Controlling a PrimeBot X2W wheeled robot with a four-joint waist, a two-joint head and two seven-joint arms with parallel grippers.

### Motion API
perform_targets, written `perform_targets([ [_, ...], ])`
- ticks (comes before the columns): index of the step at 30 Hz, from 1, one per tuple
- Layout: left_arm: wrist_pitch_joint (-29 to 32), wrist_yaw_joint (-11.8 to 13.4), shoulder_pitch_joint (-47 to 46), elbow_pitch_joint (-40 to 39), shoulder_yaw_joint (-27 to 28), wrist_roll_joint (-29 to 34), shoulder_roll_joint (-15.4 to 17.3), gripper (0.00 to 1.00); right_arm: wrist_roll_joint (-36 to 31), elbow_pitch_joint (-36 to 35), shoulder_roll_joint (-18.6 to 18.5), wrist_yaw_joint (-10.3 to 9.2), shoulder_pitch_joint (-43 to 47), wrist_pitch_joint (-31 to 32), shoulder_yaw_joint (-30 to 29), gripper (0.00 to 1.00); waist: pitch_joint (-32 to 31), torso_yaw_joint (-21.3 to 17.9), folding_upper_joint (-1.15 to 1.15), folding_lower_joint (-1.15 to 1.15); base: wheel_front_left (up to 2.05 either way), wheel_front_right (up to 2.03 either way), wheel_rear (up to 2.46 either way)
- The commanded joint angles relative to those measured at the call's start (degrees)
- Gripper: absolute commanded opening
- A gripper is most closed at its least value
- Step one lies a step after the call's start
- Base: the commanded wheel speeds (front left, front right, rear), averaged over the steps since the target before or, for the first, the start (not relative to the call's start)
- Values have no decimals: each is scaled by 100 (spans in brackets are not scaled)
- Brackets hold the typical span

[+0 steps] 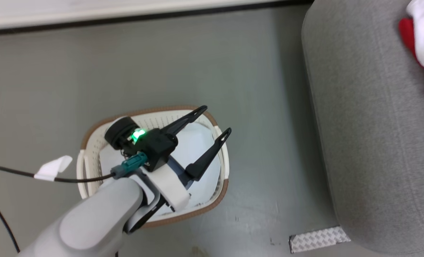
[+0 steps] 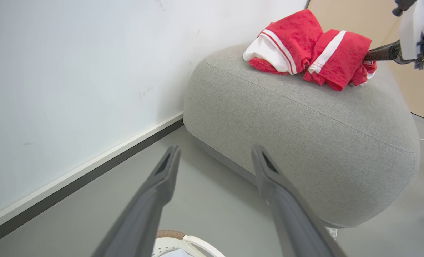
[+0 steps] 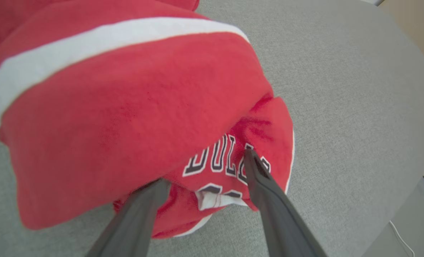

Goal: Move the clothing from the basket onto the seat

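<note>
The left claw [image 1: 215,119] is hanging over the basket [image 1: 90,137] at the near left. Its two dark fingers are standing wide apart with nothing between them. A green light [image 1: 138,134] is glowing on its wrist, and a black cable [image 1: 80,179] carrying a white tag [image 1: 53,167] is running off to the left.

The basket is sitting on the grey floor [image 1: 197,64], with its pale liner [image 1: 203,142] showing beneath the fingers. A patch of patterned tape [image 1: 317,238] is lying on the floor just beside the near corner of the seat [image 1: 369,125]. The seat is standing to the right of the basket, apart from it.

The clothing [image 2: 304,46] is lying in a bunched red-and-white heap on top of the seat, toward its far right side. The right claw [image 3: 203,169] is reaching into that heap. Its fingers are standing wide apart, with the tips touching the red cloth on either side of a fold bearing black-and-white lettering and a small white label [image 3: 212,200].

Beyond the seat, a white wall [image 2: 72,71] with a dark skirting strip [image 2: 126,157] is running along the far edge of the floor.
</note>
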Motion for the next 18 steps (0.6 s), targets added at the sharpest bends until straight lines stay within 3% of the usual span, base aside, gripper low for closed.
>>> perform_targets([
  [1, -35, 8, 95, 35, 16, -57, -3, 100, 31, -37, -49, -15, 116, 71, 16, 100, -296, -29, 0, -1, 0, 0, 0],
  [10, -155, 207, 727, 246, 214, -363, 55, 100, 222, -1314, 8, -15, 947, 938, 199, 100, -1233, -148, 0, -1, 0, 0, 0],
  [18, -199, 439, 1184, 258, 649, -591, -1, 100, -7, -3078, 276, -15, 1475, 954, 230, 100, -1946, 120, 0, -1, 0, 0, 0],
])
